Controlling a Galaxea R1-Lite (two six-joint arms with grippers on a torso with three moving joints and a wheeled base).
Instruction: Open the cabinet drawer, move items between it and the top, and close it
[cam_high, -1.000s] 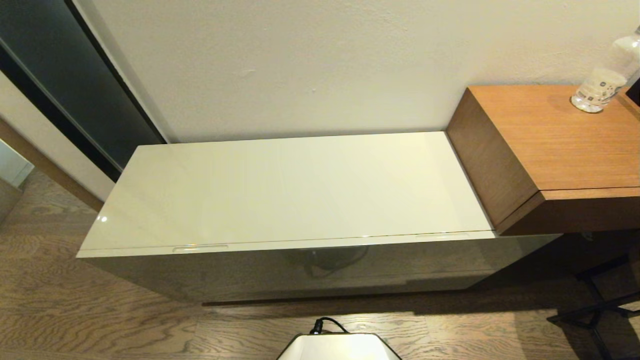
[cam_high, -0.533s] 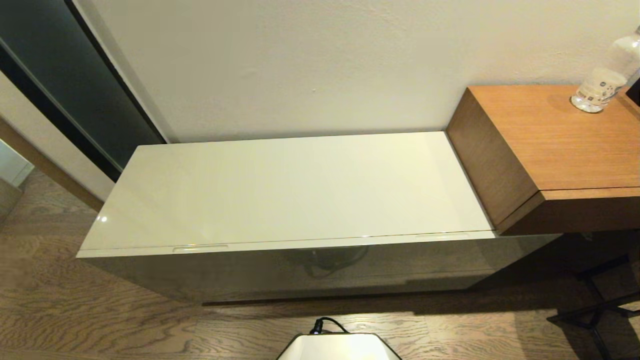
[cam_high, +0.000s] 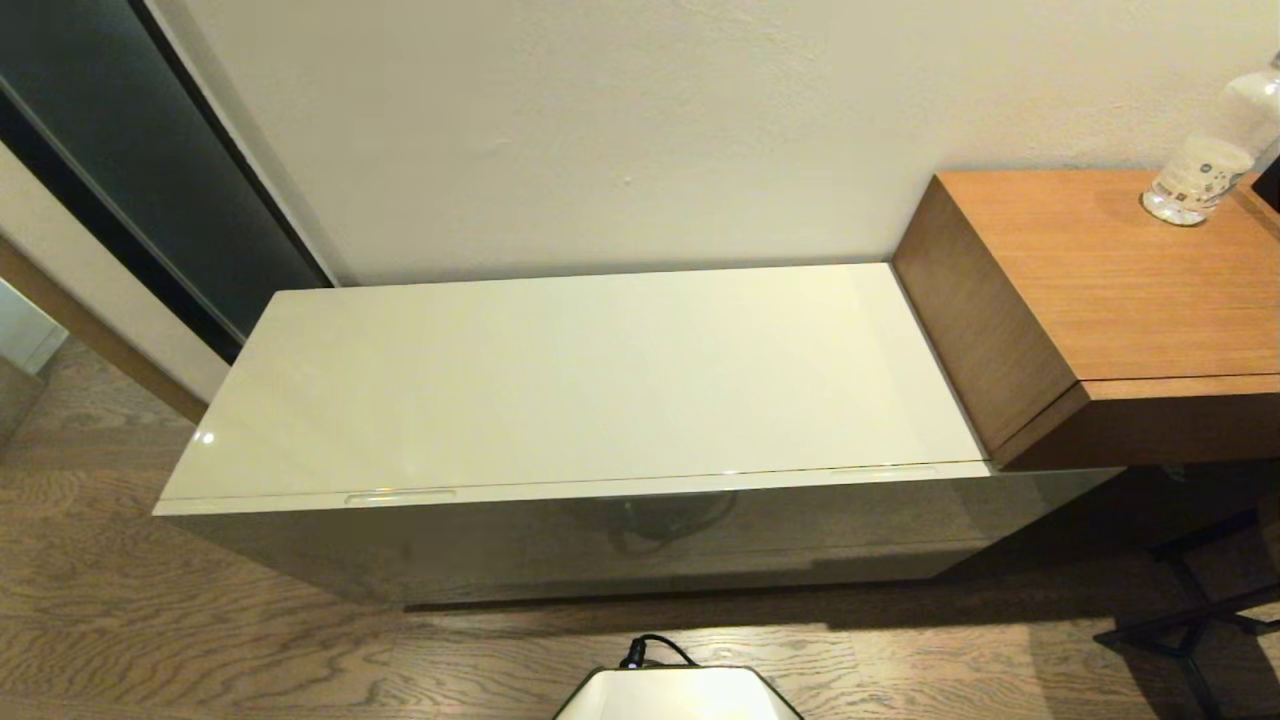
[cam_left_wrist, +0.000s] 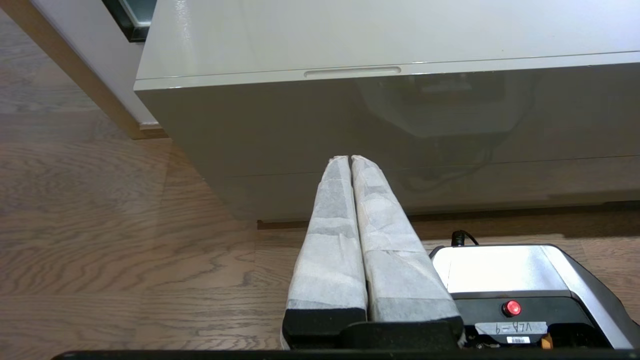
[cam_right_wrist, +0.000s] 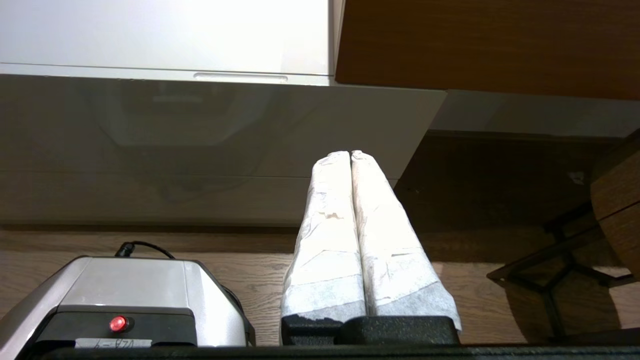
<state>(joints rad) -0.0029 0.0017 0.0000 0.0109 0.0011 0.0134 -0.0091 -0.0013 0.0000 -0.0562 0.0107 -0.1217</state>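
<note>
The long cream cabinet (cam_high: 600, 540) stands against the wall with its glossy top (cam_high: 580, 380) bare. Its drawer (cam_high: 650, 535) is closed, with a left slot handle (cam_high: 400, 496) and a right slot handle (cam_high: 885, 470) on the upper edge. Neither arm shows in the head view. In the left wrist view my left gripper (cam_left_wrist: 350, 159) is shut and empty, low before the drawer front (cam_left_wrist: 400, 130), below the left handle (cam_left_wrist: 352, 72). In the right wrist view my right gripper (cam_right_wrist: 350, 153) is shut and empty, low near the drawer's right end, below the right handle (cam_right_wrist: 241, 77).
A brown wood-grain desk unit (cam_high: 1100, 300) butts the cabinet's right end and carries a clear bottle (cam_high: 1205, 165). A dark stool frame (cam_high: 1190, 610) stands under it. My base (cam_high: 675, 692) sits on the wood floor before the cabinet. A dark panel (cam_high: 140, 160) stands left.
</note>
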